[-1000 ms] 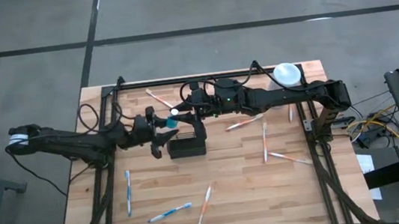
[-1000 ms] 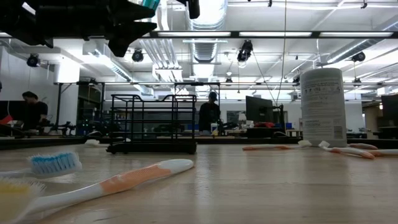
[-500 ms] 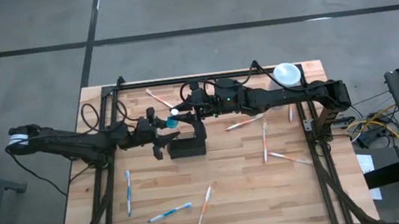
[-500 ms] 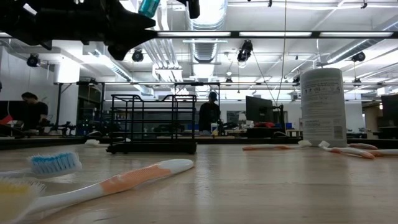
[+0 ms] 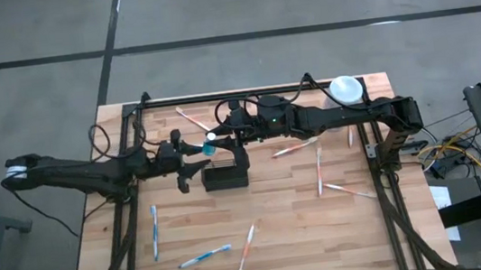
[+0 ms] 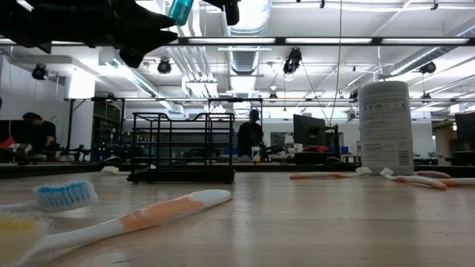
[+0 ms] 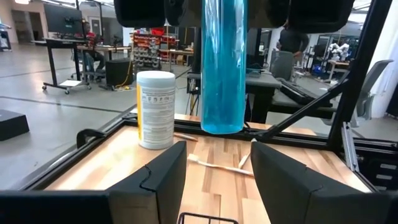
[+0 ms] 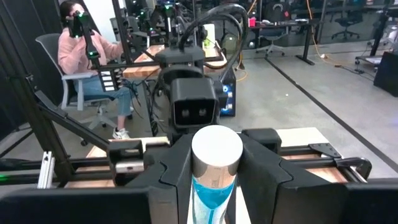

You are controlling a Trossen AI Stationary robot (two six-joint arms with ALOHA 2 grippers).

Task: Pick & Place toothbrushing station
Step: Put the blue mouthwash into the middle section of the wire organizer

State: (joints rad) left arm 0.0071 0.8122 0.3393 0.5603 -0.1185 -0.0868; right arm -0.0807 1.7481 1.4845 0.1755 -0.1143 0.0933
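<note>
Along the table's [image 5: 100,260] left edge the left arm reaches in toward the middle, and its left gripper [image 5: 191,165] hangs just left of the black wire-mesh basket [image 5: 226,175], fingers apart with nothing between them. The left wrist view looks out between those two spread fingers [image 7: 163,177] at a blue tube [image 7: 222,65] hanging upright ahead of them, not touching either one.

Near the front-left corner a blue toothbrush [image 5: 154,232] lies parallel to the left edge; a second blue toothbrush [image 5: 205,256] and an orange toothbrush [image 5: 247,248] lie close to the front edge.

The basket stands upright on the wood at about the table's middle, slightly toward the back edge — seen from table height it is a low open frame of black wire [image 6: 182,148], apart from both grippers above it.

Above the basket's left end the right gripper [image 5: 215,139] is clamped on the blue tube, holding it upright; the right wrist view shows the tube's white cap [image 8: 216,148] squeezed between the two dark fingers [image 8: 175,171].

A pink-and-white toothbrush [image 5: 192,120] lies near the back edge. Right of the basket, four more orange toothbrushes lie scattered — one [image 5: 294,148] under the right arm. A white-topped canister [image 5: 345,89] stands at the back-right corner.
</note>
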